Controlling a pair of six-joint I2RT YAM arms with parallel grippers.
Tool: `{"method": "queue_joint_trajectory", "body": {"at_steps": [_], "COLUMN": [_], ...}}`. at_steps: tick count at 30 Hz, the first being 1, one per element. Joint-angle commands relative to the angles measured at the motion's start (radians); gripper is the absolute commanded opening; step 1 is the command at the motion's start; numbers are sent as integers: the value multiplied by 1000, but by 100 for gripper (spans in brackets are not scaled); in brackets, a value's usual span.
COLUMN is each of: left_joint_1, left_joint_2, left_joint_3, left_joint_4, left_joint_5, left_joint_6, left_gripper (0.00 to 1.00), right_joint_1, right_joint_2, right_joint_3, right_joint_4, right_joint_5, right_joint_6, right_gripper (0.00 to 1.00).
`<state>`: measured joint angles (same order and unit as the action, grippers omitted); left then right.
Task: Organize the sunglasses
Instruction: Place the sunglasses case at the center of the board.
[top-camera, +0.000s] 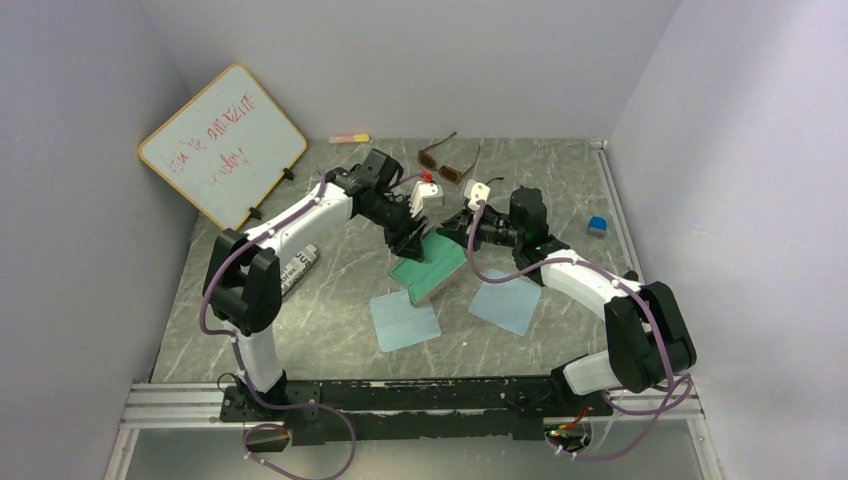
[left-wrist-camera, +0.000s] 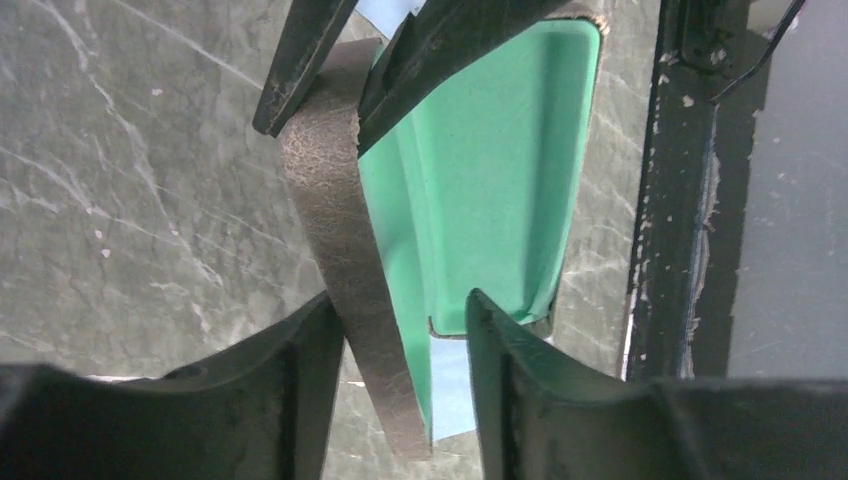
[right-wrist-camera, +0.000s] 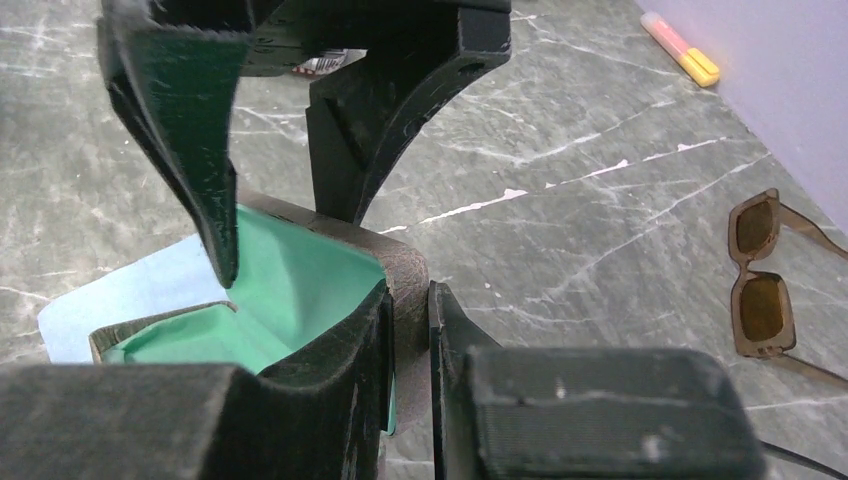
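Right tool (right-wrist-camera: 408, 300) pinches the case (right-wrist-camera: 295, 285); its wrist view catches brown sunglasses (right-wrist-camera: 765, 315).

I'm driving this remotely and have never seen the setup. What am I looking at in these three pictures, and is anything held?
A white left arm and white right arm work at a grey marble-patterned table. The wide picture looks down from above; the other two come from wrist cameras. Both arms meet at an open brown rectangular case with green lining. The right tool pinches its wall; the left tool straddles its rim, gap showing. Brown-framed amber-lensed sunglasses lie unfolded farther back, untouched.
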<state>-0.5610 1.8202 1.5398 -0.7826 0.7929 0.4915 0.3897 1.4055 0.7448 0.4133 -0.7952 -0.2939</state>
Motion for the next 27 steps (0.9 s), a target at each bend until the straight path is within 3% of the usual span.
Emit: {"method": "queue_joint_trajectory", "body": {"at_steps": [1, 7, 11, 12, 15, 16, 17, 19, 27], "left_joint_1": [0, -2, -1, -2, -2, -2, -1, -1, -15], "left_joint_2": [15, 14, 16, 17, 23, 27, 30, 44, 120], "left_joint_3": [3, 3, 17, 23, 48, 60, 76, 115, 273], "left_joint_4": [20, 33, 42, 44, 49, 46, 42, 33, 7], "left_joint_5": [-1, -29, -72, -87, -143, -164, -184, -231, -442], "left_joint_6": [-12, -29, -39, -41, -39, -35, -29, -12, 77], "left_gripper": [45, 22, 12, 11, 9, 9, 9, 9, 9], "right_joint_1": [-8, -12, -14, -14, -16, -18, -19, -28, -106], "right_joint_2": [-46, -50, -49, -49, -47, -45, -44, -41, -63], "right_joint_3": [5, 5, 12, 17, 43, 54, 66, 83, 97], "right_joint_4": [81, 75, 50, 39, -29, -53, -76, -118, -133], "right_joint_5": [-41, -48, -61, -61, -60, -56, -52, -33, 31], "right_joint_6": [27, 23, 10, 5, -20, -34, -51, -83, -74], "right_gripper": [0, 0, 2, 11, 55, 70, 95, 100, 100]}}
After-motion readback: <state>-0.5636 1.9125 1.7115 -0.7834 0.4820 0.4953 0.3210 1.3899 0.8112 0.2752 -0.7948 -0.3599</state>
